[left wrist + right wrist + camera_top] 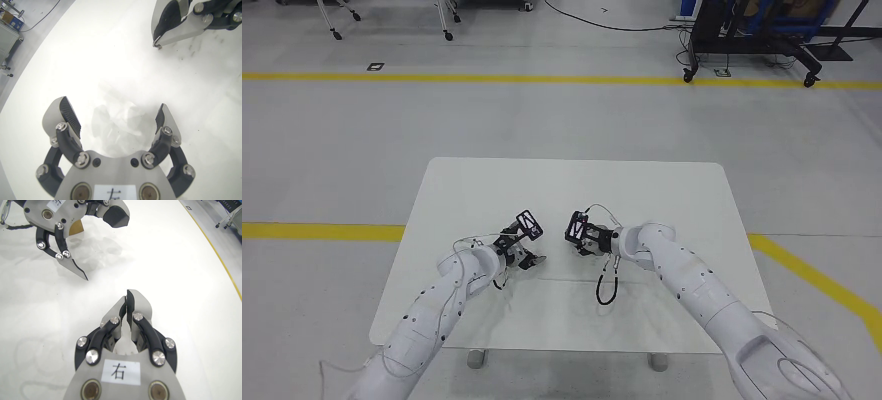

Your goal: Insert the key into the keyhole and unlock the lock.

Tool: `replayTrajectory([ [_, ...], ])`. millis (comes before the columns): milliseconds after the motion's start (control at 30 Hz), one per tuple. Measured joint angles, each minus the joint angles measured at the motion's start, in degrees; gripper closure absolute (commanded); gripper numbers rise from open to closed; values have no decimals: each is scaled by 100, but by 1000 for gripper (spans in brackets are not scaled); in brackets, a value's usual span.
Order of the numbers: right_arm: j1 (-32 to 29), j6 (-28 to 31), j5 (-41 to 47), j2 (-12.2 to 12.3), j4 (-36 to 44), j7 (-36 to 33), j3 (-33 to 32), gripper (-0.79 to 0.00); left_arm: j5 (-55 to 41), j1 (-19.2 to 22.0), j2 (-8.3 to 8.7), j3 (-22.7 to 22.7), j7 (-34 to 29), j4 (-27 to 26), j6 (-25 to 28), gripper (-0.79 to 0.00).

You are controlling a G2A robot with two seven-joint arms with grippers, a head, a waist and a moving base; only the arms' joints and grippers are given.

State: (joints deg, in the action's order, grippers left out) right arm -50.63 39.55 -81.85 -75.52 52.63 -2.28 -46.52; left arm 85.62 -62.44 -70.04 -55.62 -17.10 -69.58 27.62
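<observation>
Top view, items listed by size.

1. Grey floor [542, 120], yellow lines running across it and along the table's right side.
2. White table [662, 190], rectangular, carrying both arms' working ends near its middle.
3. Left arm [432, 310], white, lying diagonally over the table's near left part. Right arm [692, 280], white, coming in from the near right corner.
4. Left gripper [535, 245], sitting just left of the table's centre and hovering over bare tabletop. In the left wrist view [113, 102] its jaws are standing wide apart, the ribbed black pads [70, 115] facing each other with nothing between them but shadow on the white surface. The right wrist view [104, 249] is showing the same spread.
5. Right gripper [577, 232], sitting just right of centre, its tips pointing toward the left gripper, near it but apart. In the right wrist view [126, 292] its jaws are pressing together, pad against pad.
6. Black cable [604, 290], hanging in a loop from the right arm's wrist and lying over the table.
7. Tan wedge [76, 228], showing just behind the left gripper's base plate; what it is cannot be told.
8. Small metal stub [160, 48], poking out from between the right gripper's closed tips [157, 42], close above the tabletop. Whether it is the key is too small to tell.
</observation>
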Motion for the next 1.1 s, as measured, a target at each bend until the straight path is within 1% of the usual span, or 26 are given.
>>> replayTrajectory([
  [267,0,0,0,0,0,0,0,0,-38,103,-51,105,-6,184,-3,-785],
  [633,-51,-66,39,7,51,62,-34,0,17,145,-73,146,-6,234,-14,-785],
  [733,-170,-117,112,59,187,308,-180,0,28,144,-76,149,-7,234,-13,-785],
  [933,-450,5,182,215,448,967,-560,0,91,143,-80,159,10,243,-19,-785],
  [1033,-589,124,227,291,557,1321,-750,0,120,156,-84,168,18,248,-17,-785],
  [1100,-690,317,353,341,612,1655,-892,0,165,174,-85,180,55,210,6,-785],
])
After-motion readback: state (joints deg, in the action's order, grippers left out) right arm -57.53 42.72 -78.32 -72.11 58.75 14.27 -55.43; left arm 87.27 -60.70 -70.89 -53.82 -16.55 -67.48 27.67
